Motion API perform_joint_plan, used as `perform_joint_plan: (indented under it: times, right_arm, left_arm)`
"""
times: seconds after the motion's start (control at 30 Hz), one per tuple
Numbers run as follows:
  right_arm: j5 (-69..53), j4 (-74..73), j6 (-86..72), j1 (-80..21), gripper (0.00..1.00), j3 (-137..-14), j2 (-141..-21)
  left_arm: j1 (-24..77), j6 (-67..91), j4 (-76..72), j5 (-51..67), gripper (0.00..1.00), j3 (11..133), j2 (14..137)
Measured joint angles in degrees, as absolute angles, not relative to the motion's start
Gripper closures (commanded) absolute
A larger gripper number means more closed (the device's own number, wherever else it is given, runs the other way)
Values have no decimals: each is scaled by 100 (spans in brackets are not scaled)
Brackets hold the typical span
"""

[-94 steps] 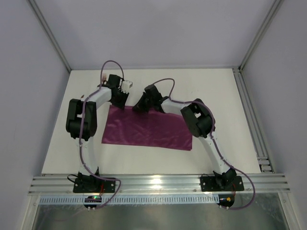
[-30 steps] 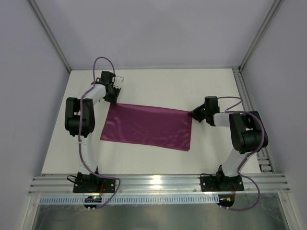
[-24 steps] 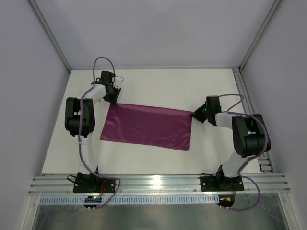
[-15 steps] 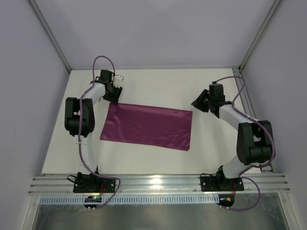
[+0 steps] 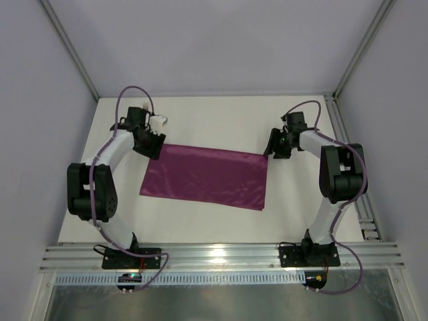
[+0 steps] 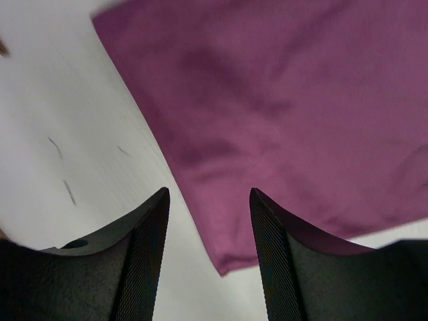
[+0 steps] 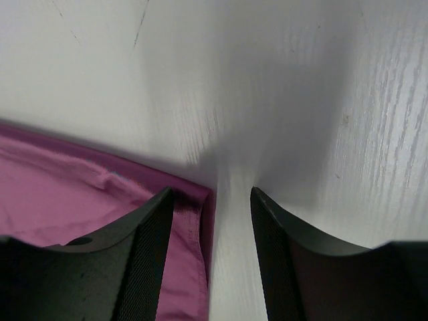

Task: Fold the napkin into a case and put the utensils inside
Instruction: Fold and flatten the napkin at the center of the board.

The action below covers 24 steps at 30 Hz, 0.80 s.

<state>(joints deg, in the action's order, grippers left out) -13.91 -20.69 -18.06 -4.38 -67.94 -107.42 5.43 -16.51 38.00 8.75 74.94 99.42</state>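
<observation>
The plum napkin lies flat on the white worktop as a wide rectangle. The left pincer hangs spread over its far left corner and the right pincer spread over its far right corner, neither pinching the cloth.

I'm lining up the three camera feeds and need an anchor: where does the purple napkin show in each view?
Top external: the napkin lies flat around the middle of the picture.
Left wrist: the napkin fills the upper right, with one corner pointing down at bottom centre.
Right wrist: the napkin takes the lower left only, its corner reaching the centre.
Shared landmark: the white table bordering the cloth's edge in all three.
</observation>
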Motion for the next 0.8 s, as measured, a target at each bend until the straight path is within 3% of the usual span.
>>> perform_joint_plan:
  times: [0.13,0.47,0.8]
  right_arm:
    - [-1712,-2106,-1608,-436,52,-6914,-10877]
    - [-2248,-2058,-1527,-436,89,-6882,-11039]
    - [-2405,-1715,-1874,-436,96,-5850,-10383]
  left_arm:
    - [475,-1846,4101,943,47,6573,9430]
    - [327,-2154,4475,714,52,5343,9192]
    - [325,-2274,4707,499,52,5188,8665]
